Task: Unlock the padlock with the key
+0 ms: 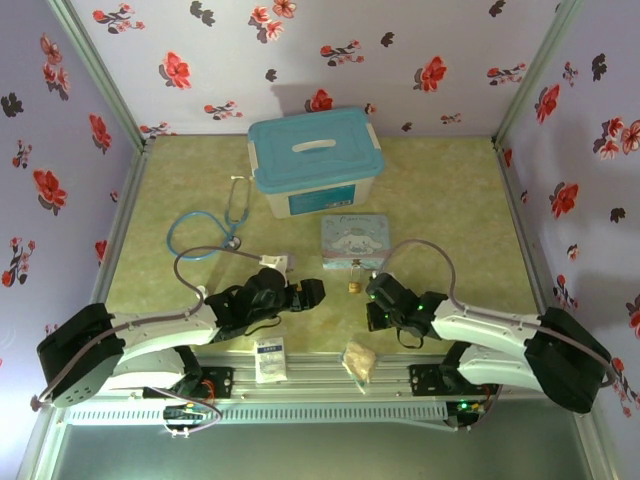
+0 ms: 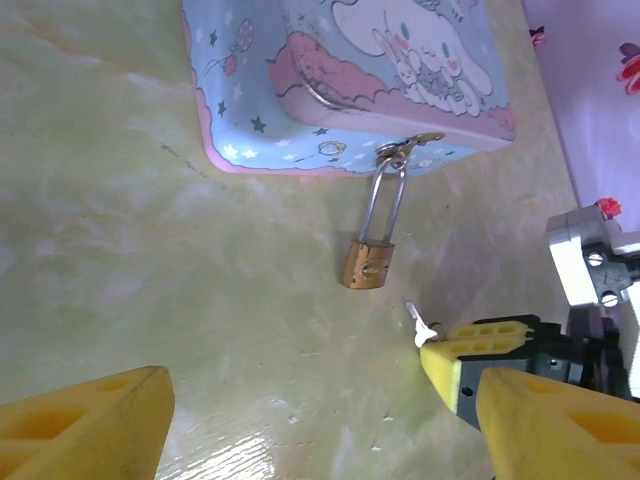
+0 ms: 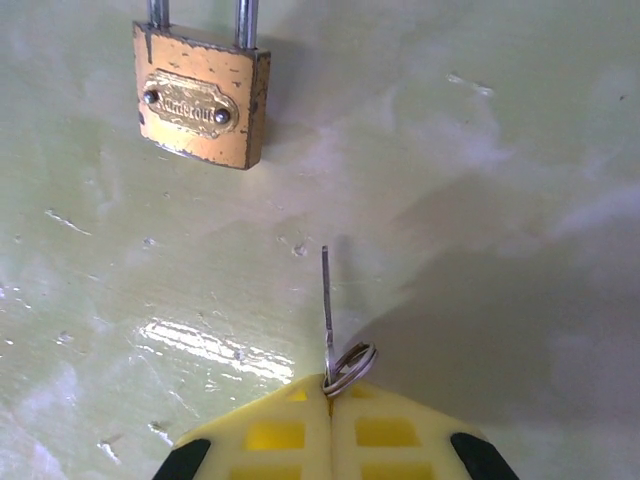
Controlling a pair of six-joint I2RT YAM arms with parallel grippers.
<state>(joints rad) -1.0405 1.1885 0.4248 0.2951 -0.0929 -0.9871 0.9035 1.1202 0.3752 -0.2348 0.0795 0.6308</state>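
The small brass padlock (image 2: 366, 263) lies on the green table, its silver shackle (image 2: 386, 203) hooked through the latch of the cartoon tin (image 2: 340, 70). In the right wrist view the padlock (image 3: 200, 105) sits up and to the left of the key. My right gripper (image 3: 330, 395) is shut on the thin grey key (image 3: 327, 300) at its ring end, blade pointing forward, a short gap from the lock body. The key (image 2: 420, 322) also shows beside the padlock. My left gripper (image 2: 320, 440) stands open just left of the padlock (image 1: 354, 287), nothing between its fingers (image 2: 85, 425).
A white box with a blue lid (image 1: 315, 160) stands behind the tin (image 1: 355, 240). A stethoscope (image 1: 210, 225) lies at the back left. A white packet (image 1: 270, 358) and a tan snack packet (image 1: 360, 360) rest on the near rail.
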